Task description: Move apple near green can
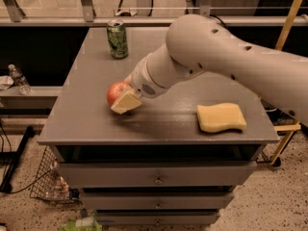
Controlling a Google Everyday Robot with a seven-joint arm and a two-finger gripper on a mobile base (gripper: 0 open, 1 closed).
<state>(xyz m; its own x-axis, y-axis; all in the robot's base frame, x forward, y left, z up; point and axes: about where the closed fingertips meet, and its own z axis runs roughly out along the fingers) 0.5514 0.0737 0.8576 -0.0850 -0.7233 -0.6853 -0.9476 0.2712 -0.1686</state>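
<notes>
The red apple [115, 91] is at the front left of the grey cabinet top [163, 124]. My gripper [121, 99] is shut on the apple. One pale finger [127, 102] lies across the apple's front right side, and the other finger is hidden behind the apple. The green can [117, 39] stands upright at the back left of the top, well beyond the apple and slightly left of it. My large white arm [216, 57] reaches in from the right.
A yellow sponge [221, 117] lies at the front right of the top. A clear plastic bottle [19, 79] stands on a low ledge to the left. A wire basket [48, 182] sits on the floor at the left. Drawers are below the front edge.
</notes>
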